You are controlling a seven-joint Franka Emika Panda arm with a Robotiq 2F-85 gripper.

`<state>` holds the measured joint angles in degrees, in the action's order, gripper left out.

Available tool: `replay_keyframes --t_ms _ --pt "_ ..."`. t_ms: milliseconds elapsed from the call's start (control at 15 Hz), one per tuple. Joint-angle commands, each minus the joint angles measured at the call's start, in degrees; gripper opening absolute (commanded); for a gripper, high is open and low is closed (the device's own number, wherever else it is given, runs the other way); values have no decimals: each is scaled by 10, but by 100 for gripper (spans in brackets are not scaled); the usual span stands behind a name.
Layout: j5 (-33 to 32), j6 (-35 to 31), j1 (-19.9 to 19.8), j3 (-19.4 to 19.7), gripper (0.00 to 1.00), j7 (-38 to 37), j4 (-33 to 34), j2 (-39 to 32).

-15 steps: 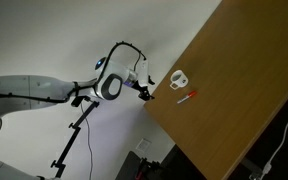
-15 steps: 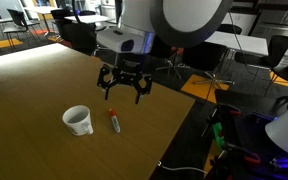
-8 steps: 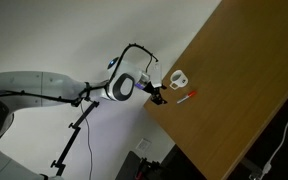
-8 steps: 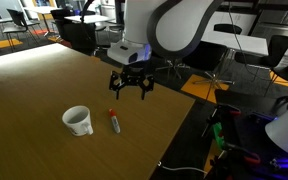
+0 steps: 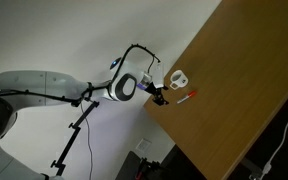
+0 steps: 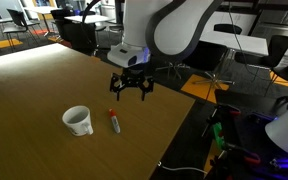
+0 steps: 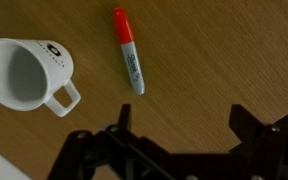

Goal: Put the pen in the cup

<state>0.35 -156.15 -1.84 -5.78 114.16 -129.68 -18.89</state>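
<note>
Pen (image 7: pixel 129 52) lies flat on the worktop (image 7: pixel 224 50) ahead of our gripper (image 7: pixel 181 125) — spread, empty — its length crossing the closing line.

Pen (image 6: pixel 114 122) beside cup (image 6: pixel 80 128), spread claw (image 6: pixel 130 92) near

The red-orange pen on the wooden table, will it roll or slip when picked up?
The thin red-orange pen with a pale end looks round-barrelled, so it would probably roll if nudged sideways. It seems rigid and light, unlikely to bend. Its smooth, narrow body, flat on the wooden table, may slip unless the open pincer closes squarely across it.
</note>
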Motion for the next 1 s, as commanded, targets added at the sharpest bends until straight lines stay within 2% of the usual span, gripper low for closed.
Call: replay_keyframes --t_ms 0,267,600,933 --pt "-8 -2 -12 -10 100 -7 26 -42" --pt "-26 -11 -9 -2 100 -18 58 -95" --pt "-80 -27 5 21 100 -56 108 -158" --pt "-115 -27 3 22 100 -88 159 -200"
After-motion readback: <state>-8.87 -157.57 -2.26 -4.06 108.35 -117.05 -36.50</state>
